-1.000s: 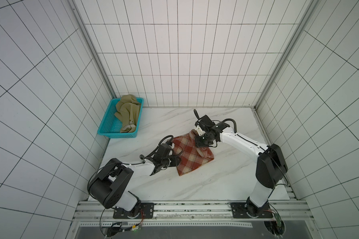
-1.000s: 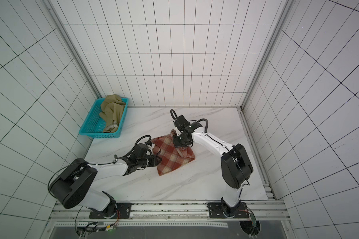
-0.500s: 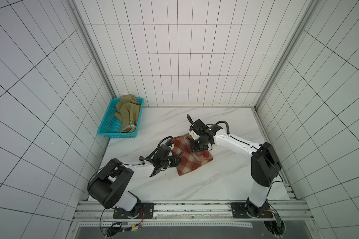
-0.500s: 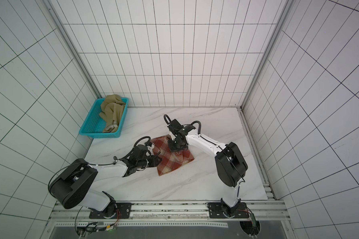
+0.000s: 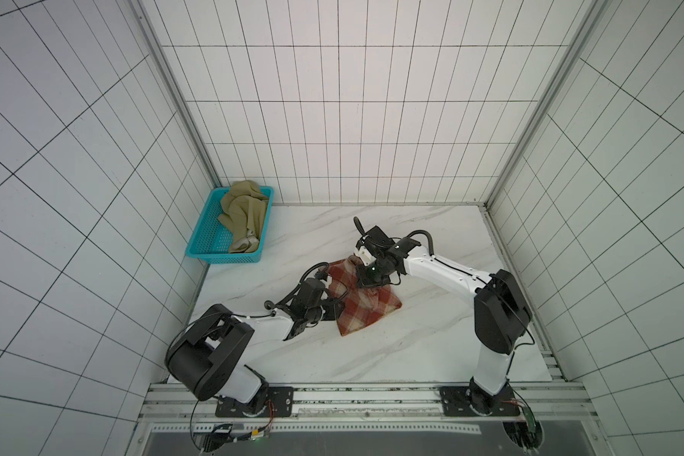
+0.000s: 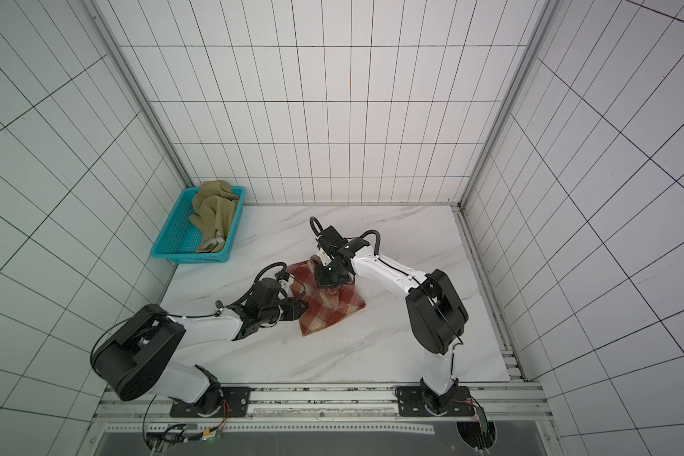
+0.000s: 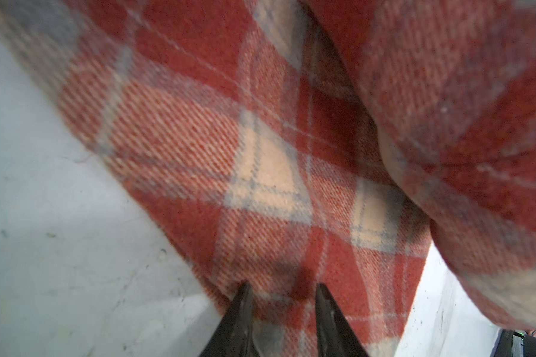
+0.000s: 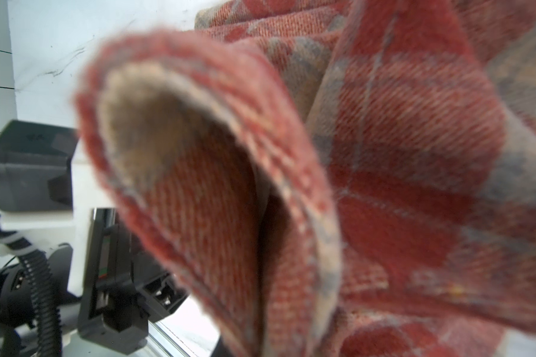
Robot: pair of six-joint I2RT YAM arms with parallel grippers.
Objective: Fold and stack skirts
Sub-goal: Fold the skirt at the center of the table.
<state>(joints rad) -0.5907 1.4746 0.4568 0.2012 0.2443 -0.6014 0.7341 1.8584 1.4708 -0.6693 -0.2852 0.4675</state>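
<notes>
The red and cream plaid skirt [image 5: 368,314] [image 6: 324,314] lies partly folded in the middle of the marble table [image 5: 411,355]. My left gripper [image 5: 338,304] [image 6: 301,308] [image 7: 282,290] sits low at the skirt's left edge, its fingertips [image 7: 245,296] part open with the cloth between them. My right gripper [image 5: 366,282] [image 6: 326,281] hangs over the skirt's far part, shut on a lifted fold. That fold [image 8: 384,154] drapes in front of the right wrist view and hides the fingers. The olive skirt [image 5: 245,213] [image 6: 214,209] lies crumpled in the basket.
The teal basket [image 5: 204,252] [image 6: 166,248] stands at the back left against the tiled wall. Tiled walls close in the table on three sides. Bare marble stretches to the right of the skirt and in front of it. The left arm's wrist [image 8: 112,278] shows in the right wrist view.
My right gripper has carried the lifted plaid fold leftward, closer to the left gripper, so the skirt looks narrower. The left gripper has stayed in place.
</notes>
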